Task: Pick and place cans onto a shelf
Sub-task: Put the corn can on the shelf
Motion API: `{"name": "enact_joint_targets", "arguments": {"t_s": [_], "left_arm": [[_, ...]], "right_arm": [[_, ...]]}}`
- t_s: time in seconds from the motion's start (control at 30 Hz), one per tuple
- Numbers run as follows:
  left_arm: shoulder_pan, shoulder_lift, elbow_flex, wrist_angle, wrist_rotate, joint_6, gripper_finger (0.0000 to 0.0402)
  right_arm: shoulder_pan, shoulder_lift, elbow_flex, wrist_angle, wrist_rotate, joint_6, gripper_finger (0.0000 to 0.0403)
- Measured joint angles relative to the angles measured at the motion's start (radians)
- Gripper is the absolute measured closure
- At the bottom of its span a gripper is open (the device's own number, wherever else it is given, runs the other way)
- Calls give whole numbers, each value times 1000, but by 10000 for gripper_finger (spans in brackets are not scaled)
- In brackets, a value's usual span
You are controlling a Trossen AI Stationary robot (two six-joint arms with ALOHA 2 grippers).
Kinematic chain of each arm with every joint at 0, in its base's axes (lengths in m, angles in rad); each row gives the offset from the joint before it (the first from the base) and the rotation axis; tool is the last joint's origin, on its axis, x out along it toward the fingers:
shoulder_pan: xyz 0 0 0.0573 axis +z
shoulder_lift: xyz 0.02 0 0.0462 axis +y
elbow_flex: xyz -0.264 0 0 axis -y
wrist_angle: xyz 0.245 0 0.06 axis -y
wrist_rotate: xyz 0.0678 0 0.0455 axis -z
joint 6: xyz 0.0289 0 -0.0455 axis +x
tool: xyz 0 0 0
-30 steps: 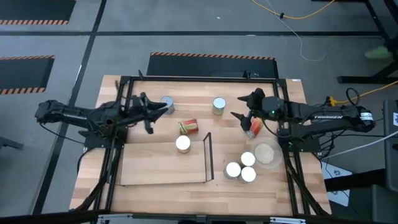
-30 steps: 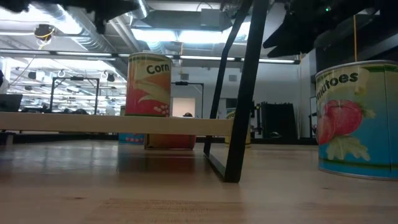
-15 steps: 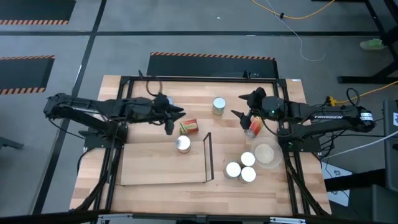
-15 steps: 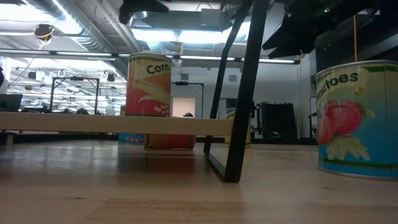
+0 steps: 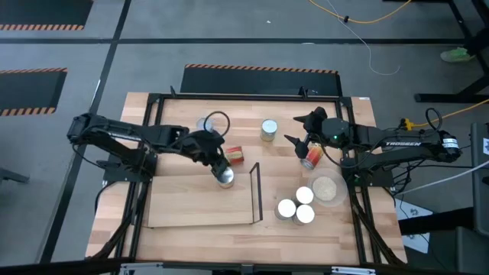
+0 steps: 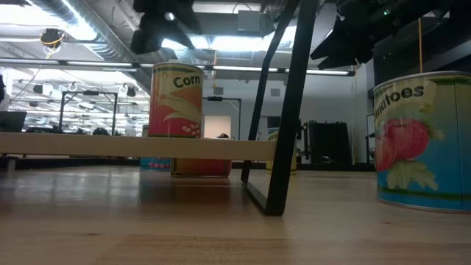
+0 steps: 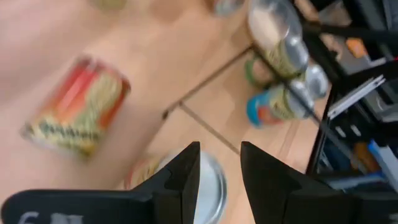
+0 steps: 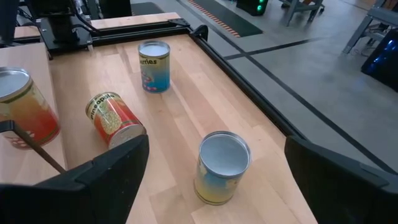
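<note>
High view: left gripper (image 5: 220, 162), fingers parted and holding nothing, hangs directly above the upright corn can (image 5: 225, 178) standing on the shelf (image 5: 199, 205), its axis tilted, while the right gripper (image 5: 300, 131), likewise spread and empty, waits well apart.

1 can (image 5: 225, 177) upright on shelf (image 5: 200, 200); red can (image 5: 233, 154) toppled beside.

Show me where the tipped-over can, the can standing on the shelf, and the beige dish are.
Tipped-over can (image 5: 233, 155): high view, on its red and yellow side.
Can on the shelf (image 6: 176, 99): low view, middle of its corn label.
Beige dish (image 5: 327, 189): high view, on its flat inside.
</note>
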Motion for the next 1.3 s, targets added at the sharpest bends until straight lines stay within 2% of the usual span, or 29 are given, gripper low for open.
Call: {"name": "enact_joint_targets", "arguments": {"t_s": [0.2,0.47,0.6,0.97,1.3], "left_arm": [[-5,16,0,-111,73,-104,293],[-23,11,0,-224,66,-158,293],[-39,18,0,-261,23,-161,293],[-49,20,0,-247,-69,-161,293],[-49,92,1,-223,-64,-158,293]], "right_arm": [[0,0,0,0,0,-22,24],[0,0,0,0,0,-26,24],[0,0,0,0,0,-22,24],[0,0,0,-1,0,-21,24],[0,0,0,0,0,-20,24]]}}
